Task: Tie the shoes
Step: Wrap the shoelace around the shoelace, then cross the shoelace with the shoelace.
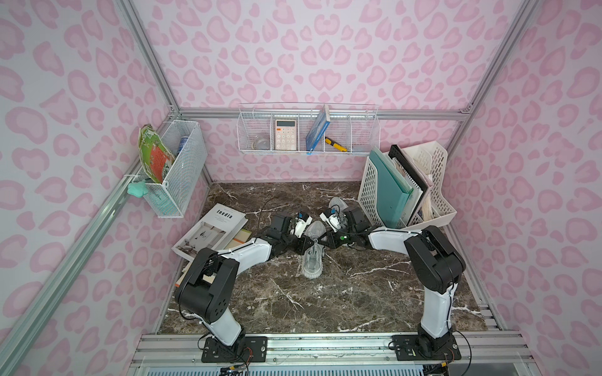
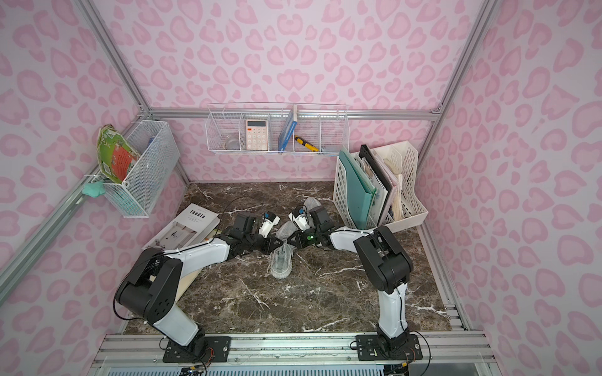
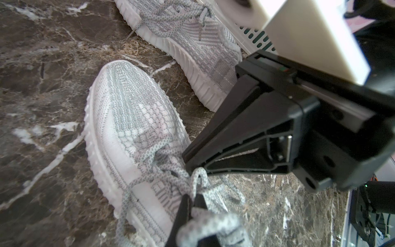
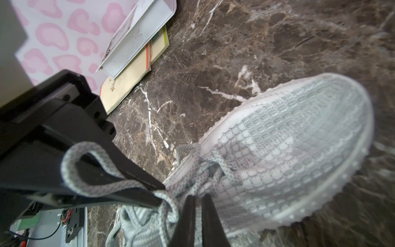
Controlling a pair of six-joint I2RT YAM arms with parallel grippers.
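Note:
Both top views show the near shoe (image 1: 312, 263) (image 2: 280, 265), light grey knit, at the table's middle with its toe pointing away from the arm bases. The second of the shoes (image 1: 337, 204) (image 3: 192, 38) lies behind it, half hidden by the right arm. Both grippers meet over the near shoe's laces. My left gripper (image 3: 193, 200) (image 1: 308, 244) is shut on a lace loop (image 3: 211, 222), which sticks out behind its fingers (image 4: 72, 166). My right gripper (image 4: 198, 198) (image 1: 322, 241) has its jaws pressed together on a lace strand at the tongue.
A stack of books and a magazine (image 1: 211, 228) lies at the table's left. A white file organiser (image 1: 407, 188) stands at the back right, close to the right of the far shoe. Wire baskets (image 1: 308, 130) (image 1: 172, 166) hang on the walls. Bare marble table (image 1: 293, 302) lies in front.

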